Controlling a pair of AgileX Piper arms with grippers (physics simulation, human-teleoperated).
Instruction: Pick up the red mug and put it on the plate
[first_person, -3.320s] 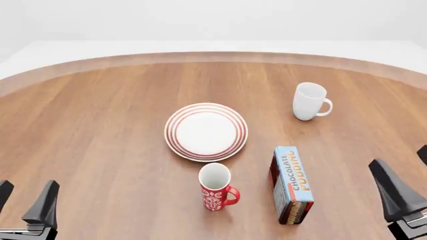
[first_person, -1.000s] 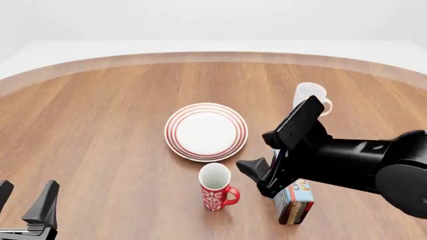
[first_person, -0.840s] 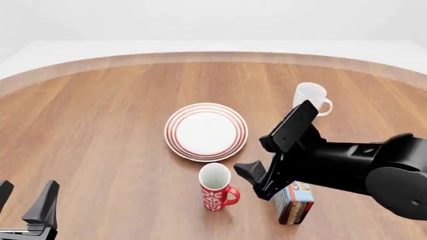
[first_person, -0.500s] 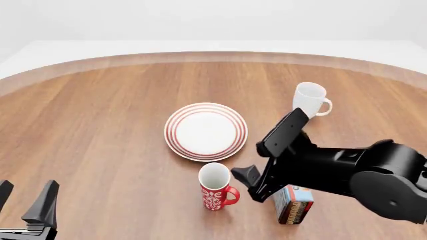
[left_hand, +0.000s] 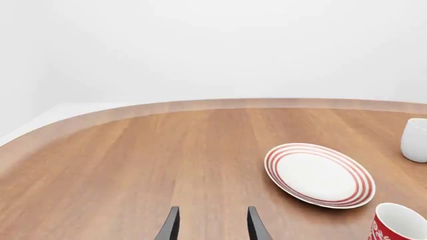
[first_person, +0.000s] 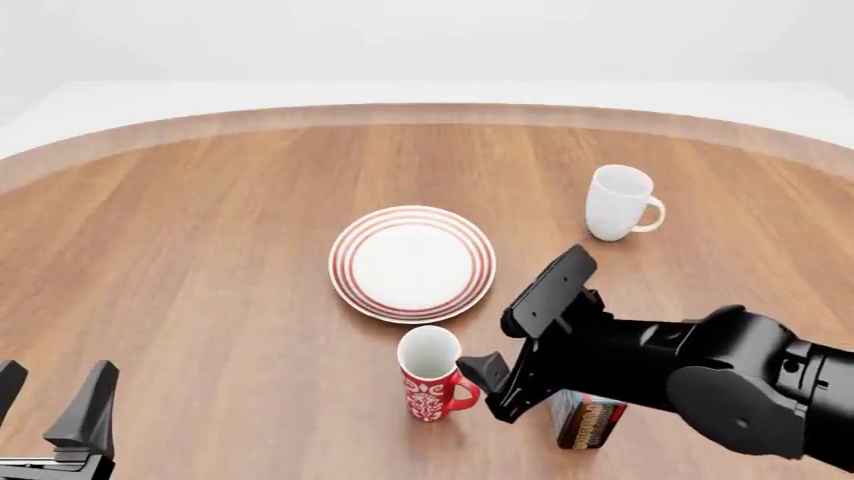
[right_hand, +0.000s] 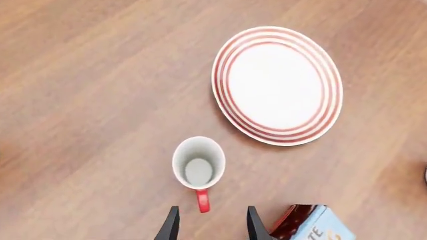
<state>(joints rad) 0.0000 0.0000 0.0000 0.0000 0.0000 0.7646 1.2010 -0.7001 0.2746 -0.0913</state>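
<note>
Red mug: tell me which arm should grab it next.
Right. The right gripper hangs open just above the red mug, its handle lined up between the jaws. The left gripper sits far off at the table's near edge.

We've got plenty of bare wood on the left half of the table (first_person: 174, 250), nothing between the left gripper (first_person: 54, 410) and the plate (first_person: 412, 263). The right side is tighter: the right gripper (first_person: 514, 345) hangs just beside the red mug (first_person: 431, 374), fingers spread with the handle in line between them in the wrist view, and the pudding box (first_person: 583, 417) sits right under the arm, close to the mug's handle side. Between mug and plate there's only a thin strip of open wood. The white mug (first_person: 618, 202) stands well apart, far right.
</note>
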